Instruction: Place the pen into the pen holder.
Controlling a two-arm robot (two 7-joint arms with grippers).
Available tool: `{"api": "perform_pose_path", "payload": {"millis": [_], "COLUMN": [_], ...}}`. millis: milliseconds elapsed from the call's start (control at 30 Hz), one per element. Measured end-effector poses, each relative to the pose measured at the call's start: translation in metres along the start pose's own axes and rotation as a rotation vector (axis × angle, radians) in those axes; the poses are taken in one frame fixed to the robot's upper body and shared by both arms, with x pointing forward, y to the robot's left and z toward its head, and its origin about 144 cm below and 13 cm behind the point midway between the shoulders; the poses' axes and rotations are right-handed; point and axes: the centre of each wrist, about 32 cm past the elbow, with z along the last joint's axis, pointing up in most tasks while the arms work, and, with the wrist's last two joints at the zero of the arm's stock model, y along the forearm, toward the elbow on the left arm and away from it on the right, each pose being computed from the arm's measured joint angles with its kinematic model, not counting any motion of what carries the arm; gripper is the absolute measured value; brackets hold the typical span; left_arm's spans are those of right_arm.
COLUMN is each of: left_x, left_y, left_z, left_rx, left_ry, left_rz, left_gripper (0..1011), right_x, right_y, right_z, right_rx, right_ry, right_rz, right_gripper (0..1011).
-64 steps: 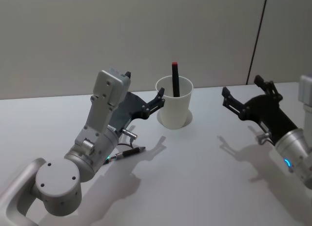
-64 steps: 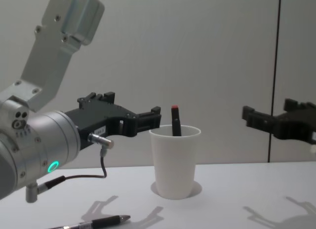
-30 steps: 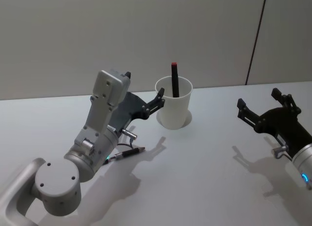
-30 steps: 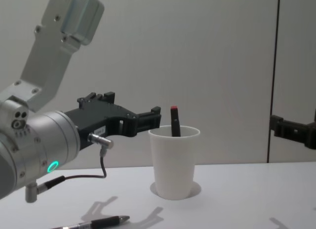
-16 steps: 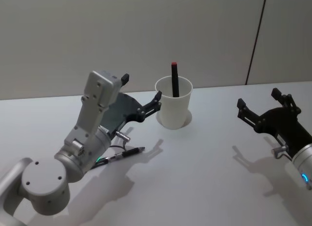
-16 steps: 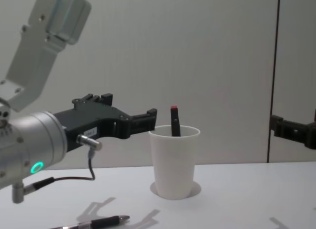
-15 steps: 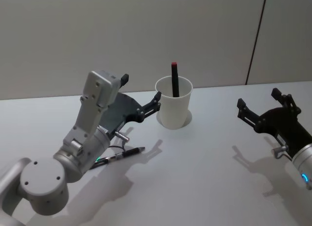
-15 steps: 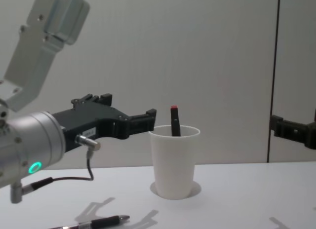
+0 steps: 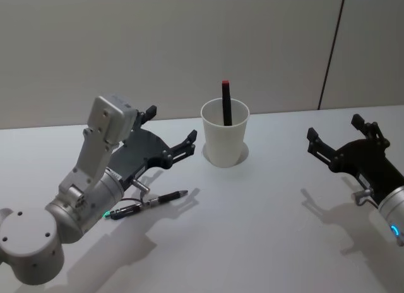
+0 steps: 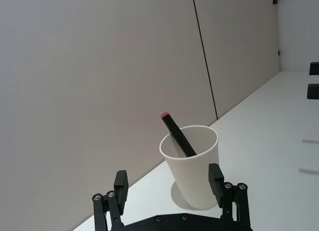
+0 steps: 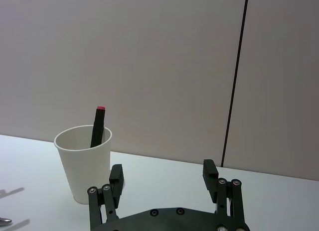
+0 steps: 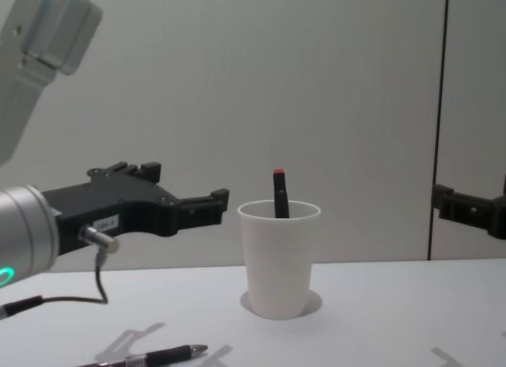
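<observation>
The pen holder (image 9: 225,138) is a white paper cup standing upright at the back middle of the table, also seen in the chest view (image 12: 280,264). A black pen with a red end (image 9: 226,105) leans inside it, its top above the rim (image 12: 279,193). Another black pen (image 9: 148,204) lies flat on the table in front of the left arm (image 12: 162,355). My left gripper (image 9: 172,124) hovers open and empty, left of the cup and above the lying pen; its wrist view faces the cup (image 10: 192,166). My right gripper (image 9: 334,127) is open and empty, far right of the cup (image 11: 83,164).
The white table (image 9: 252,230) runs back to a plain grey wall with a dark vertical seam (image 9: 331,50). The left arm's cable (image 12: 99,284) hangs under its wrist.
The left arm has drawn back to the left, away from the cup, uncovering more of the lying pen. The right arm moved right early on, then stayed still.
</observation>
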Motion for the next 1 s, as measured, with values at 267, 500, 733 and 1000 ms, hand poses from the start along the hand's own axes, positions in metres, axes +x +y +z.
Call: {"api": "perform_pose_path", "payload": {"millis": [267,500,733,1000], "left_x": [0.01,0.019,0.028,0.036], "left_y": [0.012,0.021,0.027,0.033], "left_z": [0.002,0.005,0.008,0.01], "left_rx": [0.046,0.089,0.133,0.175], "left_ry": [0.019,0.033,0.041,0.044], "left_rz": [-0.029,-0.054,-0.076,-0.102], "left_gripper": [1001,1001,1001,1001], "right_x": [0.0,0.0,0.0,0.0], "right_y": [0.0,0.0,0.0,0.0], "right_z": [0.0,0.0,0.0,0.0], "right_rx": [0.0,0.0,0.0,0.0], "right_ry": [0.0,0.0,0.0,0.0], "right_rz": [0.0,0.0,0.0,0.0], "right_gripper": [1002,1002,1002,1002]}}
